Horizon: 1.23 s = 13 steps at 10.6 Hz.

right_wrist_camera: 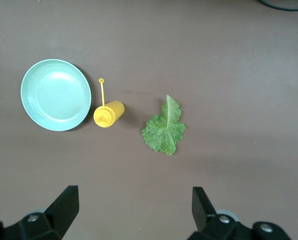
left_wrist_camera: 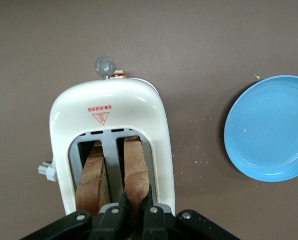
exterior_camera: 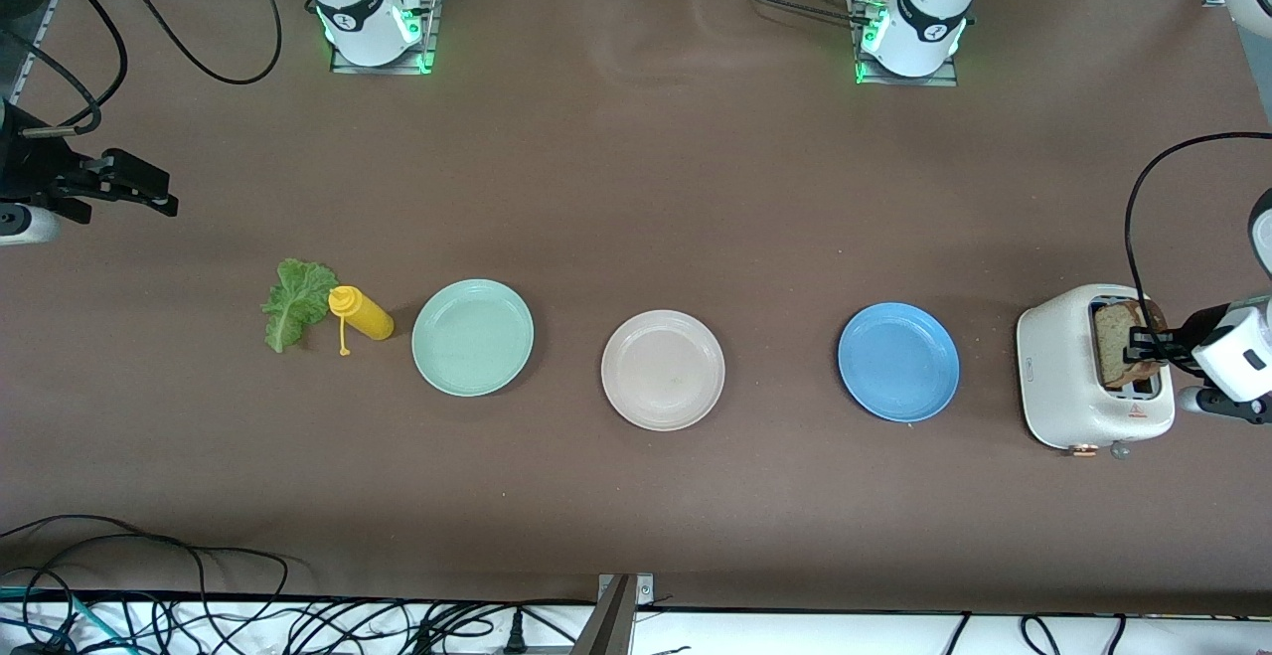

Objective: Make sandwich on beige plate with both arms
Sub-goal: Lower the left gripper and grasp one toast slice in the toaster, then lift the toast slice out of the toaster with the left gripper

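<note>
Two brown-crusted bread slices stand in the white toaster (exterior_camera: 1063,377) (left_wrist_camera: 111,107) at the left arm's end of the table. My left gripper (exterior_camera: 1143,347) (left_wrist_camera: 136,202) is shut on the top edge of the slice (left_wrist_camera: 136,167) in the slot on the blue plate's side. The other slice (left_wrist_camera: 93,177) stands untouched beside it. The beige plate (exterior_camera: 663,370) lies bare at the table's middle. A green lettuce leaf (exterior_camera: 296,302) (right_wrist_camera: 165,129) lies flat toward the right arm's end. My right gripper (exterior_camera: 159,200) (right_wrist_camera: 133,192) hangs open over bare table near that leaf, holding nothing.
A mint-green plate (exterior_camera: 473,337) (right_wrist_camera: 55,95) and a blue plate (exterior_camera: 898,361) (left_wrist_camera: 269,127) flank the beige one. A yellow squeeze bottle (exterior_camera: 363,314) (right_wrist_camera: 107,114) stands upright between the lettuce and the mint plate. Crumbs dot the cloth near the toaster.
</note>
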{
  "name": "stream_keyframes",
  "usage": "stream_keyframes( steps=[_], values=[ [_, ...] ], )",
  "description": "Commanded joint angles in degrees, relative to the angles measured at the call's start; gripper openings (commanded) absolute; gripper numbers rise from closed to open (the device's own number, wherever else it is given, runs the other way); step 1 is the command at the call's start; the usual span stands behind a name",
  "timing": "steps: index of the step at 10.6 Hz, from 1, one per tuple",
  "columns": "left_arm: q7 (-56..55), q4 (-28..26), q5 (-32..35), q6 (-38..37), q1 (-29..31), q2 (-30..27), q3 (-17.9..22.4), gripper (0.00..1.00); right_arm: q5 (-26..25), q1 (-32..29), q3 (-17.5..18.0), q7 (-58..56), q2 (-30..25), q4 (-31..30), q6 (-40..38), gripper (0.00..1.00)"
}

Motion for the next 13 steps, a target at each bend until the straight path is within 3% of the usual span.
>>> stream_keyframes(
  steps=[1,8,13],
  values=[
    [0.68,4.00,-0.81,-2.83,-0.24,0.48,0.10,0.00,0.62,-0.24,-0.02,-0.16,-0.50,0.05,-0.66,1.00],
    [-0.90,13.59,-3.08,-7.49,-0.24,1.18,-0.16,0.00,0.62,-0.24,-0.02,-0.16,-0.50,-0.04,-0.75,1.00],
    [-11.51,13.60,-17.39,-7.59,-0.94,1.18,-0.69,0.00,0.62,-0.24,-0.02,-0.16,-0.50,-0.04,-0.75,1.00]
  ],
)
